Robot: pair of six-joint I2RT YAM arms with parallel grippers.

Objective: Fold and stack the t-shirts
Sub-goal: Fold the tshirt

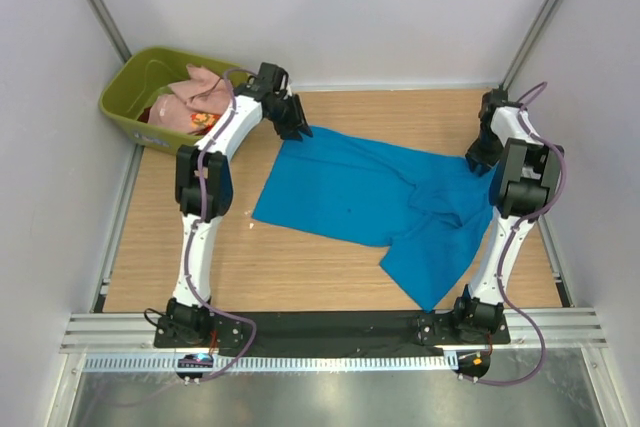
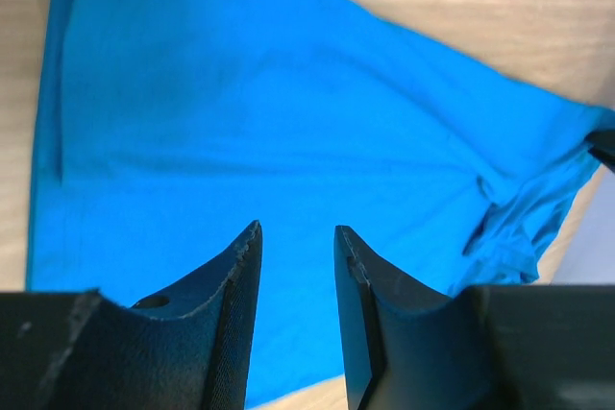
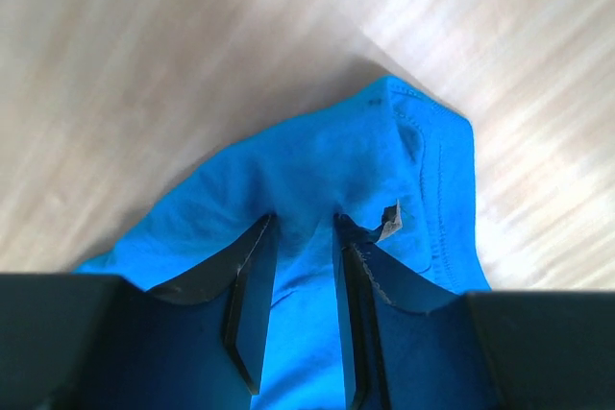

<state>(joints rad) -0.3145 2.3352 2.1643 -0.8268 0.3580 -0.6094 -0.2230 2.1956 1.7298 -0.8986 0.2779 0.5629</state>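
The blue shirt [image 1: 350, 192] lies spread across the middle of the bench [image 1: 300, 277]. Its broad flat part sits toward the left of the top view, and a rumpled part runs down toward the lower right. My left jaws hang over the shirt's upper left corner, just right of the green tub [image 1: 122, 107]. In my left wrist view they stand a little apart, with flat blue cloth showing through the gap and nothing caught between them. Bare wood shows along the top and lower edges of that view. My right jaws are at the right edge of the shirt, near the right side of the bench. In my right wrist view they are a little apart over a raised fold of the blue cloth. The fold throws a shadow on the wood behind it. A small pale label [image 3: 390, 221] sticks up beside the right-hand jaw, next to a stitched hem. The tub stands in the upper left corner of the top view and holds a crumpled pink shirt [image 1: 190, 97]. A bit of red-orange patterned shirt [image 1: 203, 121] shows beneath the pink one, at the tub's near rim. Both are well apart from the blue shirt.
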